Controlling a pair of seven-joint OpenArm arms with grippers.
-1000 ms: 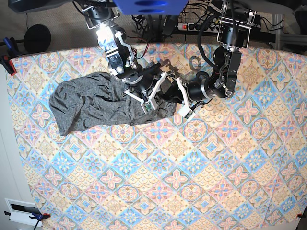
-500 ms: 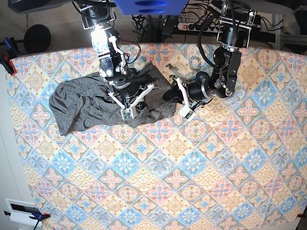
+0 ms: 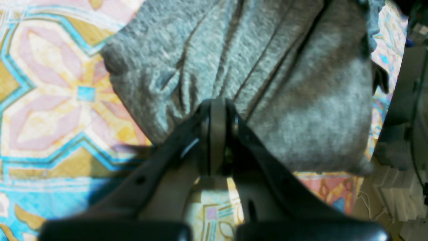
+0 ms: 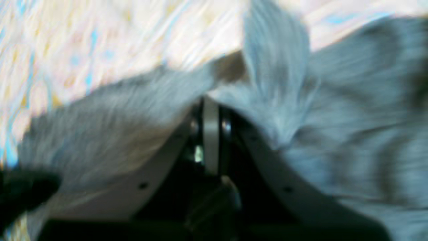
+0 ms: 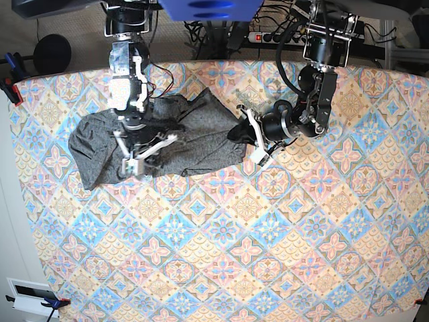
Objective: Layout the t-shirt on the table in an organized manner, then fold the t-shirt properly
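Note:
The dark grey t-shirt (image 5: 201,137) lies crumpled across the back left of the patterned table (image 5: 268,255). At the shirt's right end, my left gripper (image 5: 242,134) is shut on the hem. In the left wrist view the fingertips (image 3: 217,103) pinch grey fabric (image 3: 267,67) low over the cloth. Over the shirt's left part, my right gripper (image 5: 137,161) is shut on a fold. The right wrist view is motion-blurred, with the right gripper (image 4: 210,100) shut and grey fabric (image 4: 351,117) bunched around its tips.
Behind the table's far edge are a power strip (image 5: 268,37) with cables and a black round object (image 5: 52,52). Clamps (image 5: 10,87) hold the cloth at the left edge. A white box (image 5: 30,295) sits off the front left corner.
My right gripper has swept left from beside the left gripper to the shirt's left part, dragging fabric with it. The left gripper has stayed put.

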